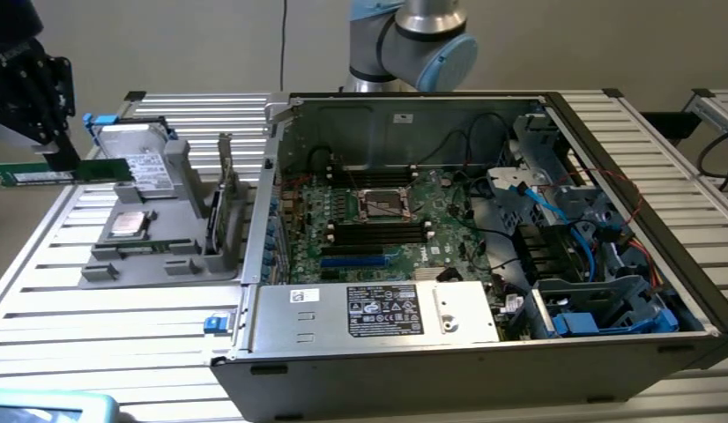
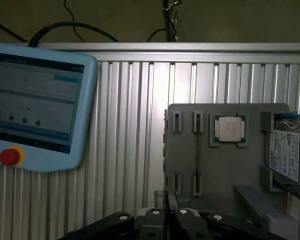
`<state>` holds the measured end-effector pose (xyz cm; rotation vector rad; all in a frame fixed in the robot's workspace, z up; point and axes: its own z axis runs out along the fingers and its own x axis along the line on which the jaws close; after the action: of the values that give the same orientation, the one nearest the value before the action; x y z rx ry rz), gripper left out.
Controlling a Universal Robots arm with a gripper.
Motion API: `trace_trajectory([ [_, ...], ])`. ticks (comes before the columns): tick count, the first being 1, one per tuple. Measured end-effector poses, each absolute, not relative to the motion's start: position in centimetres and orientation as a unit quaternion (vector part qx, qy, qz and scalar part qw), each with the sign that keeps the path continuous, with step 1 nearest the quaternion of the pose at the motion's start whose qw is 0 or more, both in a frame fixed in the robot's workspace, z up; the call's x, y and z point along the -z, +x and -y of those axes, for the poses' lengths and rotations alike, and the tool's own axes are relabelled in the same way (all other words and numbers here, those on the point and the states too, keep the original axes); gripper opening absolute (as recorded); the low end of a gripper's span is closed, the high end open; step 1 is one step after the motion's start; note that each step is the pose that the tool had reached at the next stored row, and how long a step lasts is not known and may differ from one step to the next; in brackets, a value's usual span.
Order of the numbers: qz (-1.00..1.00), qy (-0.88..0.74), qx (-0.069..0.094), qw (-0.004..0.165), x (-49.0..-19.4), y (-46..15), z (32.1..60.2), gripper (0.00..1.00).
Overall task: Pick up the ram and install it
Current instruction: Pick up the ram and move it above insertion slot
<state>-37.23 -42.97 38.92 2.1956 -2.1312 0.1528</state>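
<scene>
Nearest you, the open computer case (image 1: 376, 308) takes the table's (image 1: 106, 335) right side, and its memory slots (image 1: 370, 232) run across the exterior view. Past the grey fixture (image 1: 141, 256) by the left edge, the gripper (image 1: 65, 163) is clamped on the ram (image 1: 100, 170), holding it in the air over that edge, toward the far corner. The stick stands level on its long edge, its long axis running left to right in that view, roughly parallel to the slots. Watch the case's left wall (image 1: 273, 176) and the loose cables (image 1: 540, 207): a clipped end could twist the ram in the grip, and a skewed stick would likely jam in the slot.
</scene>
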Motion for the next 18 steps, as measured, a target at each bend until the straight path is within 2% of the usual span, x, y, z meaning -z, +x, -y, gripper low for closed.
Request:
trace_trajectory([
  [12, 0.696, 0.715, -0.056, 0.045, -43.1, -37.2, 43.0, 0.13],
  [18, 0.696, 0.714, -0.057, 0.046, -43.4, -37.2, 43.0, 0.13],
])
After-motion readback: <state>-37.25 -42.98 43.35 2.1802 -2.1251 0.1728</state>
